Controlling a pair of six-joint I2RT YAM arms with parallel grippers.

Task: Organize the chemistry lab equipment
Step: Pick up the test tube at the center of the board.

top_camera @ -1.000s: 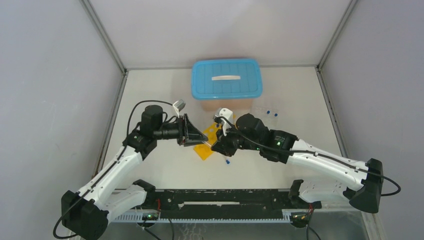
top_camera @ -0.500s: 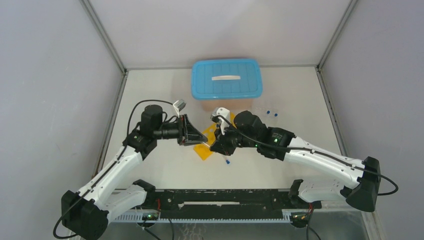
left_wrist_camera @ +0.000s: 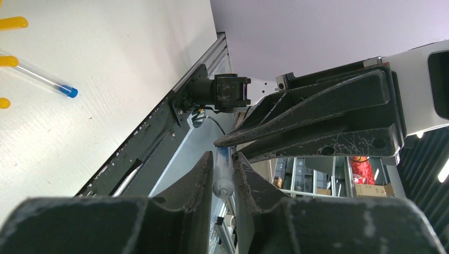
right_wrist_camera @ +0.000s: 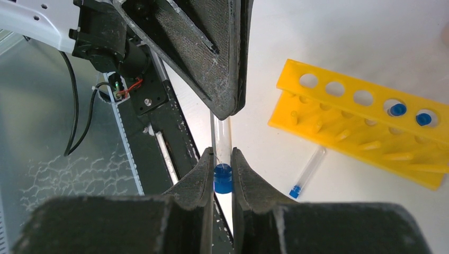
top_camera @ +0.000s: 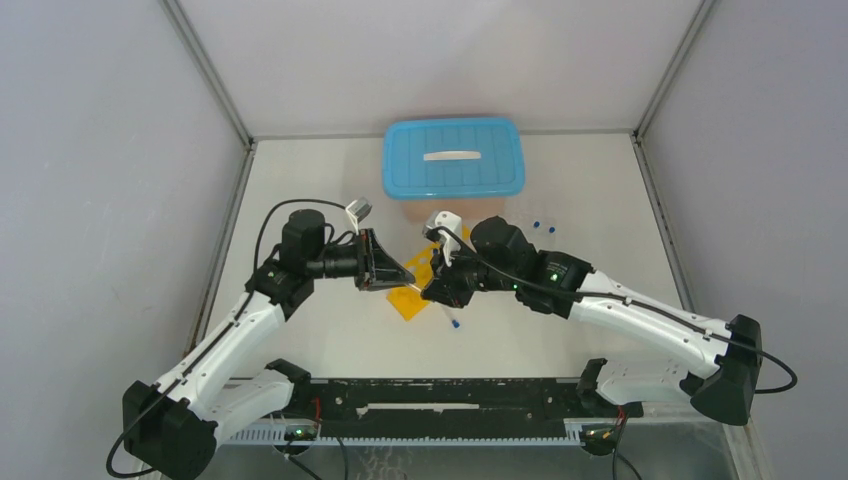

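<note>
Black fingers of the right pincer [right_wrist_camera: 222, 159] press together on the blue cap of a small clear plastic tube [right_wrist_camera: 221, 135], so this pincer is closed on the tube and holds it by the cap end. The left pincer [left_wrist_camera: 221, 159] meets the same tube from the opposite side. In the left wrist view its two fingers are nearly together and have the rounded clear bottom of the tube between them, but it is not yet closed on that end. Only the right pincer holds the tube so far, above the counter [top_camera: 600, 180], about halfway between the near and far edges.

Just beside the pincers, partly under them in the top view, is the yellow plastic rack with round holes [right_wrist_camera: 347, 106]. Two blue-capped tubes [right_wrist_camera: 396, 109] stand in neighbouring holes at one end of it, and only their caps show from above. One loose tube [right_wrist_camera: 308, 171] lies flat on the counter just beside the rack, on the side toward the near edge, with its blue cap pointing to that edge.

Farther out, a plastic box with a light blue lid [top_camera: 453, 157] stands at the middle of the far edge. Between this box and the right edge two more blue caps [top_camera: 545, 226] lie near each other. They seem to rest on a small clear tray, but its outline is too faint to be sure.
</note>
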